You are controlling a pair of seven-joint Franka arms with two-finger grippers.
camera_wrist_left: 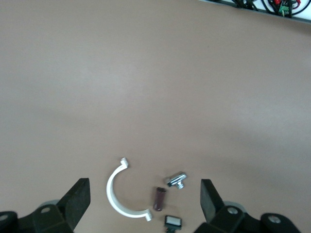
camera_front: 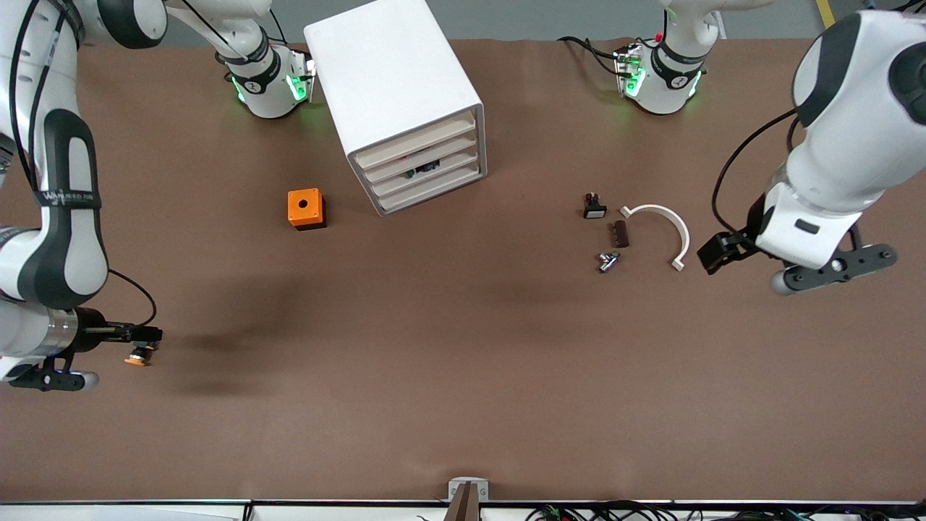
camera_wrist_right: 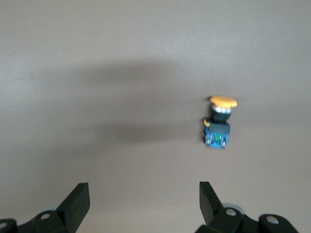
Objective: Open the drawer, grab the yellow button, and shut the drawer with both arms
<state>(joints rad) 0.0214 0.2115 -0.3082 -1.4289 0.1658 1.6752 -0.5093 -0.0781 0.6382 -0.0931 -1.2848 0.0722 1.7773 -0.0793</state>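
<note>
Looking down from the front view, the drawer point(camera_front: 414, 142), topmost of four in the white cabinet point(camera_front: 394, 87), sits flush with the three below it, so it reads as shut, while the button point(camera_front: 137, 357) lies on the brown table point(camera_front: 463, 405) toward the right arm's end, nearer the camera than the orange cube point(camera_front: 306, 208). That suggests the take-out and the closing are both done, and I judge the task at or close to its end. The right gripper point(camera_front: 148, 334) is moving well above the button without gripping it; the left gripper point(camera_front: 723, 250) is moving high over bare table toward the left arm's end, near the white curved clip point(camera_front: 662, 226), the small black part with a white face point(camera_front: 595, 208), a dark brown piece point(camera_front: 620, 234) and a little metal fitting point(camera_front: 608, 261). In the left wrist view its black fingers point(camera_wrist_left: 77, 201) stand wide apart and empty, with the clip, brown piece and fitting below on the table. In the right wrist view the fingers point(camera_wrist_right: 77, 203) are likewise spread and hold nothing, and the button rests free on the table, orange cap, black body and bluish block all showing.
</note>
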